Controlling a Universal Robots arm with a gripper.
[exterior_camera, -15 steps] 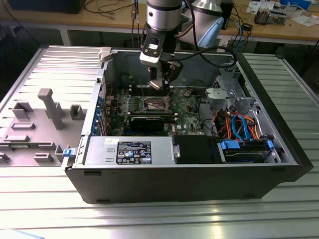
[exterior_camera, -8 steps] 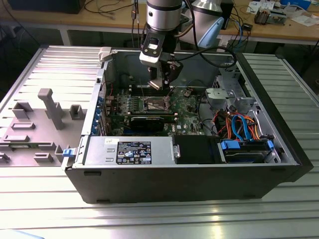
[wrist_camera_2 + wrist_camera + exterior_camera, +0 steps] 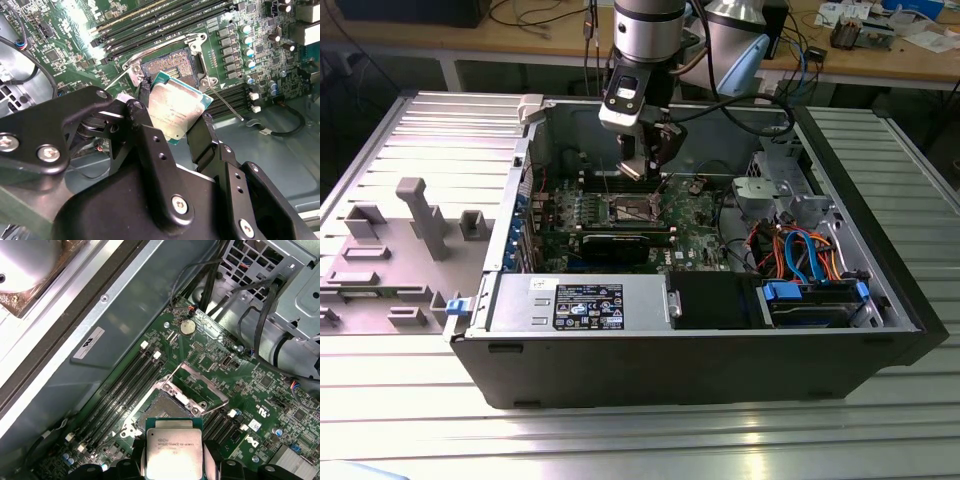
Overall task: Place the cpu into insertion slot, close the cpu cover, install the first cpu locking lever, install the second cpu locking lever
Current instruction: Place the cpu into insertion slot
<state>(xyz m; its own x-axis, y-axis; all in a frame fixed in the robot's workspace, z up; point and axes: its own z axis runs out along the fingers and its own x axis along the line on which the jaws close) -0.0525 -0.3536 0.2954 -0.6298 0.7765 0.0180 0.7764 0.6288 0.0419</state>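
My gripper point(image 3: 172, 119) is shut on the cpu point(image 3: 175, 111), a flat square chip with a silver top, pinched by its two opposite edges. The chip hangs tilted a little above the insertion slot point(image 3: 169, 67), whose brownish contact field lies bare inside a silver rim. In the first wrist view the cpu point(image 3: 174, 452) sits between the fingers of my gripper point(image 3: 174, 465), just short of the insertion slot point(image 3: 161, 412). The cpu cover point(image 3: 181, 398) is swung open, away from the socket. In the exterior view my gripper point(image 3: 648, 165) hovers over the insertion slot point(image 3: 630, 208) inside the open computer case.
Black memory slots point(image 3: 117, 390) flank the socket on both sides. A thin wire lever point(image 3: 226, 104) sticks out beside the socket. A long black card point(image 3: 620, 243), a drive cage point(image 3: 785, 185) with cables and the case walls point(image 3: 520, 190) surround the board. A grey fixture point(image 3: 420, 215) stands at the exterior view's left.
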